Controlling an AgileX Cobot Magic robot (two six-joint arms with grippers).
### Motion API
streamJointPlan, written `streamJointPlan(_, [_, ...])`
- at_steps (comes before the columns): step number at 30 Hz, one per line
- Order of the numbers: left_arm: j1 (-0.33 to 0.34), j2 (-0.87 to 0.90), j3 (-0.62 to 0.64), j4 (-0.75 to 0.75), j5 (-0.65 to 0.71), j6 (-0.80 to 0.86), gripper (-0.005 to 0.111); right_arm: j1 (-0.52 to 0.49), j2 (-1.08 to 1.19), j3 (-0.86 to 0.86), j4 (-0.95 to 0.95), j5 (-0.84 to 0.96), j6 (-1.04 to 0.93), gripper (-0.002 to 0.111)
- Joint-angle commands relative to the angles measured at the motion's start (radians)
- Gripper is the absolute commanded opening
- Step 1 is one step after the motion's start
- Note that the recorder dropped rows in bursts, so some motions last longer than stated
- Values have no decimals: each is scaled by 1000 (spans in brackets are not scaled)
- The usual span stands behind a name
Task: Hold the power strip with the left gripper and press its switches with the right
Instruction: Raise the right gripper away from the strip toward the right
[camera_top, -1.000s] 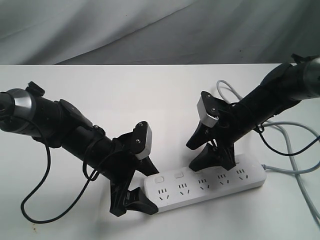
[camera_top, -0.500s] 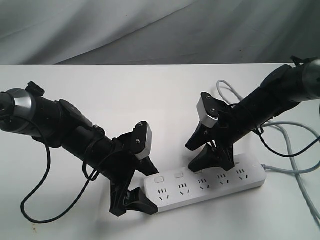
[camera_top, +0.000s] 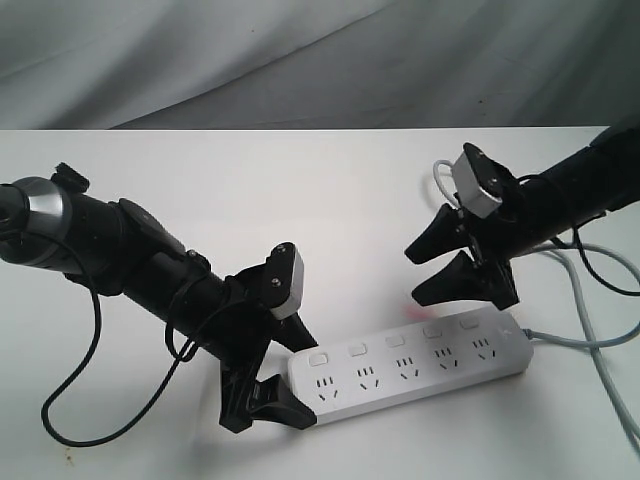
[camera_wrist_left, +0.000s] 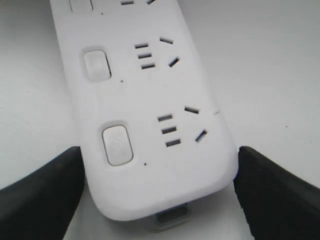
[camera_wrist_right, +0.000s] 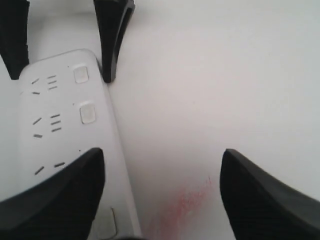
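The white power strip (camera_top: 415, 368) lies on the white table, its row of switches (camera_top: 394, 341) uncovered. My left gripper (camera_top: 290, 380) is shut on the strip's left end. In the left wrist view both black fingers (camera_wrist_left: 42, 192) press the sides of the power strip (camera_wrist_left: 150, 90) just below its end switch (camera_wrist_left: 117, 145). My right gripper (camera_top: 414, 276) hangs open behind the strip and apart from it, empty. In the right wrist view the right gripper (camera_wrist_right: 162, 192) stands wide over bare table, the power strip (camera_wrist_right: 65, 115) beside one finger.
The strip's grey cord (camera_top: 590, 342) runs off to the right and loops behind the right arm. A black cable (camera_top: 75, 410) hangs in a loop under the left arm. A faint red smear (camera_wrist_right: 192, 200) marks the table (camera_top: 250, 180).
The right gripper has lifted off the strip and drawn back to the right, uncovering the switches it hid. The left gripper and the strip have not moved.
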Motion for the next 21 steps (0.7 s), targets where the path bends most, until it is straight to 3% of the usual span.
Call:
streamJointPlan(1, [-3, -2, 3, 6, -26, 10, 30, -15, -9, 3, -36, 8, -8, 61])
streamJointPlan(9, [-3, -2, 3, 6, -26, 10, 30, -15, -9, 3, -36, -137, 8, 61])
streamJointPlan(14, [-3, -2, 3, 6, -26, 10, 30, -15, -9, 3, -59, -28, -14, 61])
streamJointPlan(21, [-3, -2, 3, 6, -26, 10, 30, -13, -9, 3, -72, -32, -14, 61])
